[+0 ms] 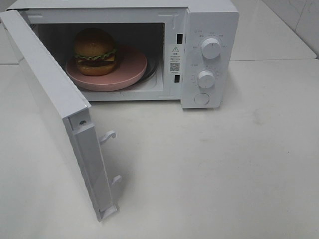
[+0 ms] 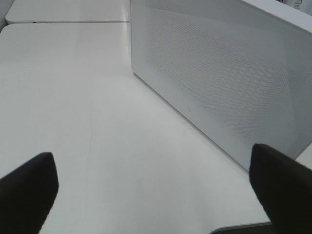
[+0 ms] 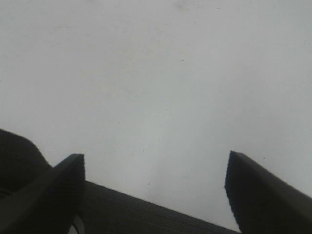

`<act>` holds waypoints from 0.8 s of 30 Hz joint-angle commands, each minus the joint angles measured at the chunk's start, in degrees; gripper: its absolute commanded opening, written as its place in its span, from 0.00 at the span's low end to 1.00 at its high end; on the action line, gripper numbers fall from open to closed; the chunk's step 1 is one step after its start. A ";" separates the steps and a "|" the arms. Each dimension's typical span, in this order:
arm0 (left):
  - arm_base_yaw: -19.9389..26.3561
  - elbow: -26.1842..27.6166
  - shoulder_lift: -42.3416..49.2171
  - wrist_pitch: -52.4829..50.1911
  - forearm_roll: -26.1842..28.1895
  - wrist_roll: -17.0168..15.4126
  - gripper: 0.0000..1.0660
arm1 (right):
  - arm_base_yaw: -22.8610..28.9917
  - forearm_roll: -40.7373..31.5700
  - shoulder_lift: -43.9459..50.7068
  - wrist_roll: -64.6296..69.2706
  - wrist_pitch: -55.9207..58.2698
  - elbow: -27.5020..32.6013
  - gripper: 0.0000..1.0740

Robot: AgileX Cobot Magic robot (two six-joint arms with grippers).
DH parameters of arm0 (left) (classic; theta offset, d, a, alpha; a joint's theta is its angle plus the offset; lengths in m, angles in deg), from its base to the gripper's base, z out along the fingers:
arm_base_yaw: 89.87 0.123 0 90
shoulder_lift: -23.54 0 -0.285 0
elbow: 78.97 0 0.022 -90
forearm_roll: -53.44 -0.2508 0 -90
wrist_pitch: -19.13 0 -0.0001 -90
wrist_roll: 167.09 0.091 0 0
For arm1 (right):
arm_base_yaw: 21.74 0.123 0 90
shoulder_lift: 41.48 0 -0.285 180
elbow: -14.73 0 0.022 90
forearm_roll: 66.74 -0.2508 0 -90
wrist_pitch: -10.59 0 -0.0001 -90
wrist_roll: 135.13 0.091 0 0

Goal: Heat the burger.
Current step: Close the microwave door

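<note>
The burger point(image 1: 94, 51) sits on a flat pink plate point(image 1: 130, 69) inside a white microwave point(image 1: 209, 15) at the back of the exterior high view. The microwave door point(image 1: 55, 107) stands wide open, swung out toward the front left. Neither arm shows in the exterior high view. In the left wrist view my left gripper point(image 2: 153, 187) is open and empty above the white table, facing the outer perforated face of the door point(image 2: 219, 73). In the right wrist view my right gripper point(image 3: 155, 187) is open and empty over bare table.
The microwave has two knobs point(image 1: 211, 48) and a round button point(image 1: 201, 98) on its right panel. Two latch hooks point(image 1: 108, 136) stick out of the door's edge. The white table point(image 1: 224, 169) spreads in front; a second table edge point(image 2: 63, 12) lies beyond.
</note>
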State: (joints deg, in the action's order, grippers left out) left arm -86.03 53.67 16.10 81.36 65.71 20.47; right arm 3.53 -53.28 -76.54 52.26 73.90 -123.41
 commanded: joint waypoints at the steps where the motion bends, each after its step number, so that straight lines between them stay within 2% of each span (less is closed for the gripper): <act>1: -0.34 -0.17 0.92 -0.80 0.52 0.11 0.94 | -4.58 -0.74 3.90 0.17 -2.23 2.52 0.71; 5: -0.34 -0.17 0.92 -0.80 0.52 0.11 0.94 | -11.06 -3.84 10.49 0.11 -4.47 5.33 0.71; 8: -0.34 -0.17 0.92 -0.80 0.52 0.11 0.94 | -12.20 -4.18 11.57 0.11 -4.98 5.84 0.71; 10: -0.34 -0.17 0.92 -0.80 0.52 0.11 0.94 | -15.81 -5.33 16.56 -0.52 -6.25 6.42 0.71; 16: -0.34 -0.17 0.92 -0.80 0.52 0.11 0.94 | -19.42 -5.84 23.49 -0.34 -6.25 6.42 0.71; 24: -0.34 -0.17 0.92 -0.80 0.52 0.11 0.94 | -20.91 -6.30 29.28 -0.23 -6.25 6.42 0.71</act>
State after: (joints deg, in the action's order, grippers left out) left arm -86.03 53.67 16.10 81.36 65.71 20.47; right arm -16.99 -59.52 -48.98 52.26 68.23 -117.10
